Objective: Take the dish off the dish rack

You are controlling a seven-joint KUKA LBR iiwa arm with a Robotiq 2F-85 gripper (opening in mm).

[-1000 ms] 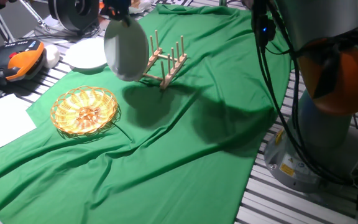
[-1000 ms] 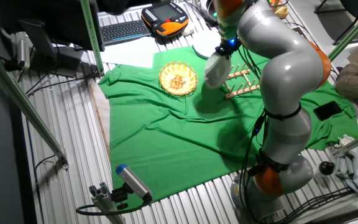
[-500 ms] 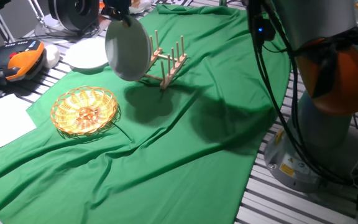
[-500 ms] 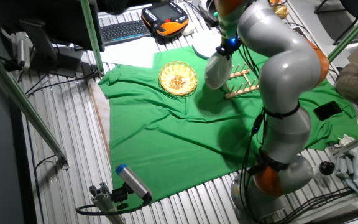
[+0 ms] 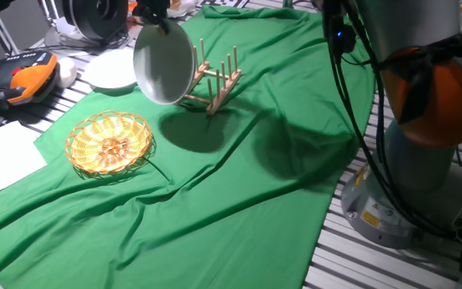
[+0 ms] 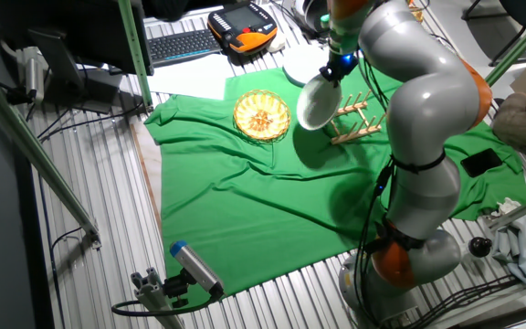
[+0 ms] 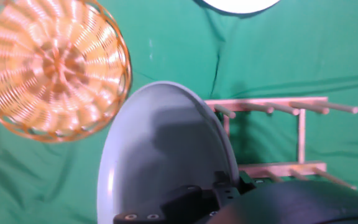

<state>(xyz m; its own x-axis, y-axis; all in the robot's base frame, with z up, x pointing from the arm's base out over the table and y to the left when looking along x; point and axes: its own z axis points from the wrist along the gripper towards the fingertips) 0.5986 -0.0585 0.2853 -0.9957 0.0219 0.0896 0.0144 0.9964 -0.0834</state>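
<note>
A pale grey round dish (image 5: 164, 66) hangs on edge in the air, held at its top rim by my gripper (image 5: 152, 18). It is lifted clear of the small wooden dish rack (image 5: 215, 79), just left of the rack's pegs. In the other fixed view the dish (image 6: 316, 103) hangs left of the rack (image 6: 358, 119). In the hand view the dish (image 7: 160, 155) fills the lower middle, with the empty rack (image 7: 291, 137) to its right. The fingers are mostly hidden behind the dish rim.
A round woven wicker basket (image 5: 108, 143) lies on the green cloth (image 5: 239, 185) left of the rack. A white plate (image 5: 111, 71) lies beyond the cloth's far left edge. An orange pendant (image 5: 24, 76) lies at far left. The arm's base (image 5: 423, 160) stands at right.
The dish has shifted only slightly, staying in the air next to the rack; in the other fixed view it stays at the same height.
</note>
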